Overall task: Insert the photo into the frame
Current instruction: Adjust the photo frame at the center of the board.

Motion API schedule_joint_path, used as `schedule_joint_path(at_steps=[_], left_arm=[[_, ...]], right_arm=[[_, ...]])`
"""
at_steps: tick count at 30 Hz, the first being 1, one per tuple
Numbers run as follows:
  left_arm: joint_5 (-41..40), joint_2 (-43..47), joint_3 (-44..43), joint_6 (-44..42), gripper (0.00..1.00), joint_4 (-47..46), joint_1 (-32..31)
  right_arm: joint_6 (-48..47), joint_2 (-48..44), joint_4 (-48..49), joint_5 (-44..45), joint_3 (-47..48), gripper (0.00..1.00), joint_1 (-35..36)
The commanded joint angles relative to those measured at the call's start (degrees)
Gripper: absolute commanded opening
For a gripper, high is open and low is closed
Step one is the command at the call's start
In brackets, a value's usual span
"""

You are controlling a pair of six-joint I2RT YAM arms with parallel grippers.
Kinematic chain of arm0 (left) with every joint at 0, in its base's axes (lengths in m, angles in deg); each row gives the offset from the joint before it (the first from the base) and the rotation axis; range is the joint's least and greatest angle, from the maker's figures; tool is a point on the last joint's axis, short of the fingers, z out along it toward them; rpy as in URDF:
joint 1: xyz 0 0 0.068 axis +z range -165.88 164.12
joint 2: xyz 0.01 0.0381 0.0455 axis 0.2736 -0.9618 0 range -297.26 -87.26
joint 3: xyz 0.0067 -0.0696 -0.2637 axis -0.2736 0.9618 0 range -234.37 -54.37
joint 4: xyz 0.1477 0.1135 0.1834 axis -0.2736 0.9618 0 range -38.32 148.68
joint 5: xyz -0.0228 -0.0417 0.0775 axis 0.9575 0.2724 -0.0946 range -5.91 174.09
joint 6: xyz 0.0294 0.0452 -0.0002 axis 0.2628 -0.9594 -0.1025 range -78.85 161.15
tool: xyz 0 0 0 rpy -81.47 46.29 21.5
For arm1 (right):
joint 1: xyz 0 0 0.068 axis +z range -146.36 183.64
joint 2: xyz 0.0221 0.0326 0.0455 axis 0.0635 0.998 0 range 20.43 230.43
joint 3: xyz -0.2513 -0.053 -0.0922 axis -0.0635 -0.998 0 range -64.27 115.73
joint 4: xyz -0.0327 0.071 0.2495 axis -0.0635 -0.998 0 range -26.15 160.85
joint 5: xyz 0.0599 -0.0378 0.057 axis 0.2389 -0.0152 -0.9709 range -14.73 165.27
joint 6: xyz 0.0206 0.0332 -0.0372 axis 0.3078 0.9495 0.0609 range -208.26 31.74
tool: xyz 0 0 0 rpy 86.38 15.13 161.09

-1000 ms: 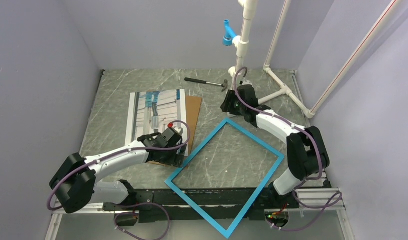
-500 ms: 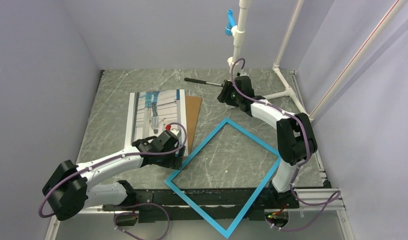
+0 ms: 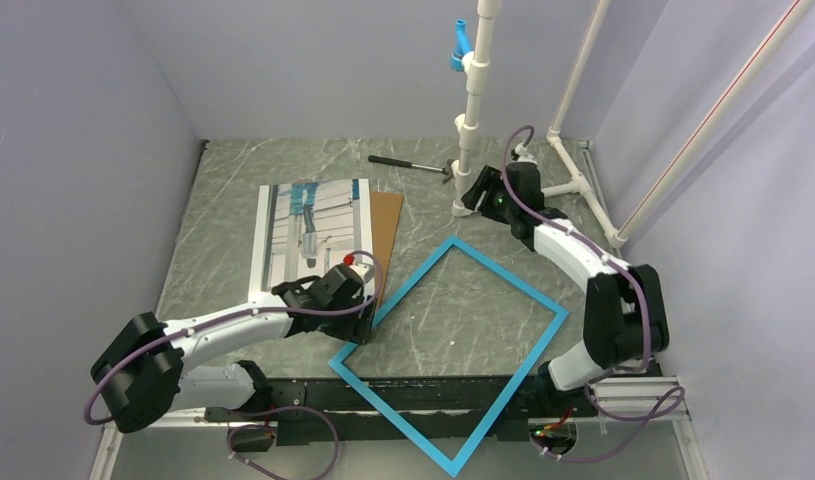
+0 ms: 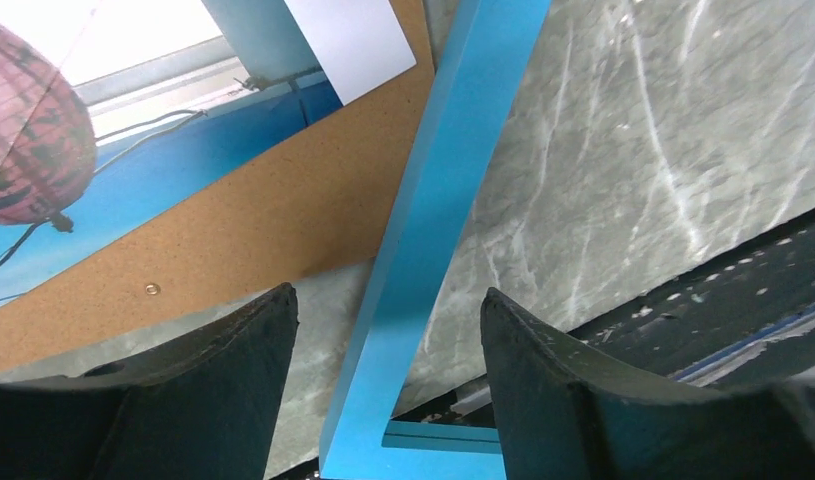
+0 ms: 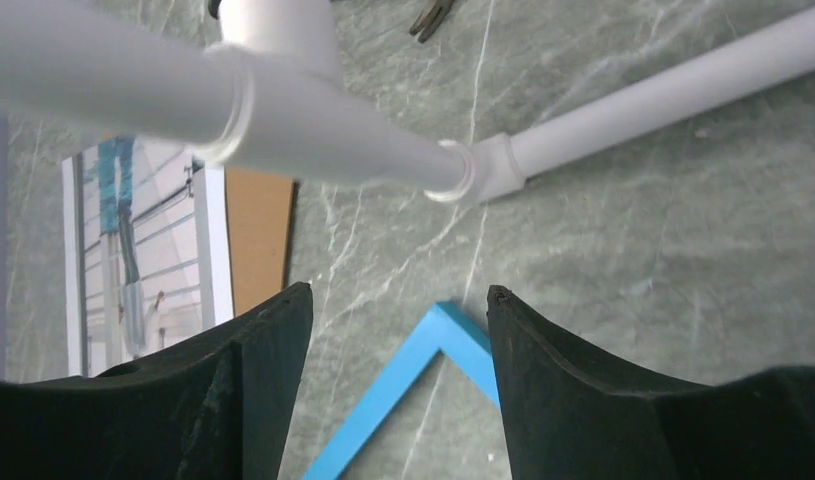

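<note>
- A white pipe stand [image 3: 473, 110] with a blue fitting [image 3: 461, 50] rises at the upper centre of the top view. Its floor legs spread toward the upper right.
- The right fingers [image 3: 470, 198] hover just beside the foot of that stand, spread apart with nothing between them.
- A hammer [image 3: 411, 165] lies on the counter [image 3: 233, 190] left of the stand.
- The photo [image 3: 311, 232] lies picture-side up, left of centre, on a brown backing board [image 3: 385, 240]. A strip of the board shows along the photo's right side.
- The frame [image 3: 510, 276] lies turquoise side up as a diamond at lower centre. Its bottom corner hangs past the counter's near edge, over the black base rail [image 3: 313, 390].
- Through the frame's opening the grey marbled counter shows.
- The frame's left rail crosses the board's lower corner.
- The left fingers [image 3: 366, 322] are released, one on either side of that rail.
- Count: one photo, one frame, one board, one hammer, two arms.
</note>
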Motion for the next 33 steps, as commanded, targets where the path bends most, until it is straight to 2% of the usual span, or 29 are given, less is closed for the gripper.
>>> schedule_joint_path(at_steps=[1, 4, 6, 12, 19, 25, 29, 33], left_arm=[[0.5, -2.6, 0.4, -0.1, 0.67, -2.1, -1.6], [-0.6, -4.2, 0.4, 0.2, 0.57, -2.1, -2.5], [-0.7, -5.5, 0.0, 0.5, 0.47, -1.8, -3.2], [-3.5, -7.9, -1.9, 2.0, 0.00, -0.8, -5.4], [-9.7, -2.0, -3.2, 10.9, 0.00, 4.0, -6.2], [-14.5, 5.6, -2.5, 18.2, 0.00, 7.1, -6.1], [-19.9, 9.2, -2.6, 22.7, 0.00, 12.9, -6.1], [-23.2, 11.3, -2.3, 24.0, 0.00, 16.5, -6.1]], right_arm=[[-0.6, -7.8, -3.7, -2.4, -3.9, 0.68, -0.7], [-0.8, -12.4, -6.0, -4.8, -7.3, 0.71, -2.3], [-1.0, -15.3, -7.8, -6.0, -9.4, 0.72, -3.3], [-2.4, -22.6, -12.1, -7.2, -13.3, 0.78, -4.3], [-3.9, -25.9, -14.7, -6.2, -14.4, 0.86, -4.5], [-3.7, -25.9, -14.8, -8.3, -14.3, 0.87, -4.3], [-3.5, -25.6, -14.7, -10.6, -14.3, 0.88, -4.4], [-3.0, -25.6, -14.6, -12.3, -14.9, 0.88, -3.9]])
